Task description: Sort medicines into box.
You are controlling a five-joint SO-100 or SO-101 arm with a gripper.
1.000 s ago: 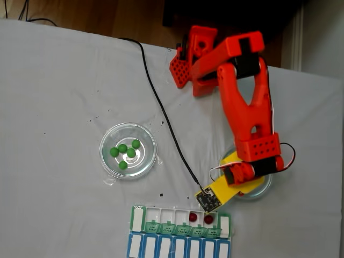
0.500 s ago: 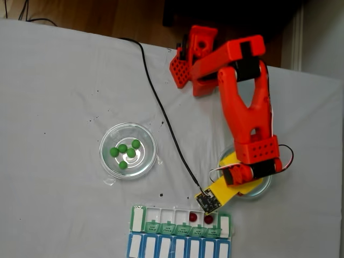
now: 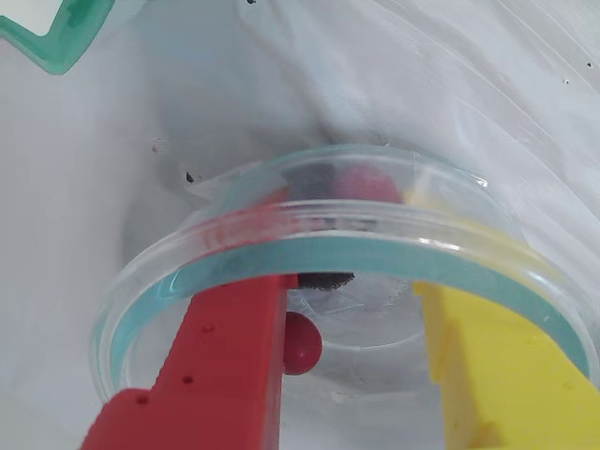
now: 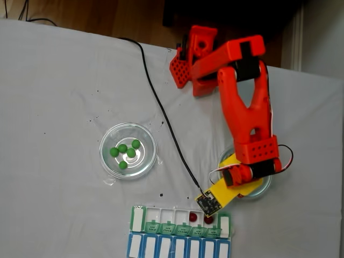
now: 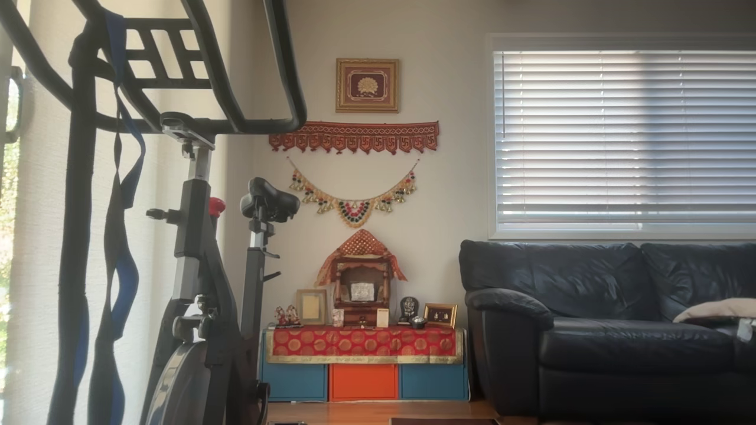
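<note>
In the wrist view my gripper (image 3: 349, 281) is open, with its red finger (image 3: 234, 356) and yellow finger (image 3: 487, 375) reaching down into a clear glass dish (image 3: 309, 246). One dark red ball (image 3: 302, 343) rests against the inner side of the red finger, and a second red ball (image 3: 367, 184) shows blurred through the far rim. In the fixed view the gripper (image 4: 242, 185) hangs over the right-hand dish (image 4: 264, 188). The pill organizer (image 4: 180, 232) lies at the front edge with two red balls (image 4: 193, 216) in its open compartments. Several green balls (image 4: 127, 151) lie in the left dish (image 4: 128, 150).
A black cable (image 4: 161, 110) runs across the white cloth from the back to the wrist camera board (image 4: 207, 203). The arm's red base (image 4: 193, 54) stands at the table's far edge. A green lid corner (image 3: 47, 42) of the organizer shows top left. The other view shows an exercise bike (image 5: 201, 283) and a sofa (image 5: 608, 319).
The wrist and its camera board have shifted slightly down toward the organizer, the board now edging over the right red ball there. Nothing else moved.
</note>
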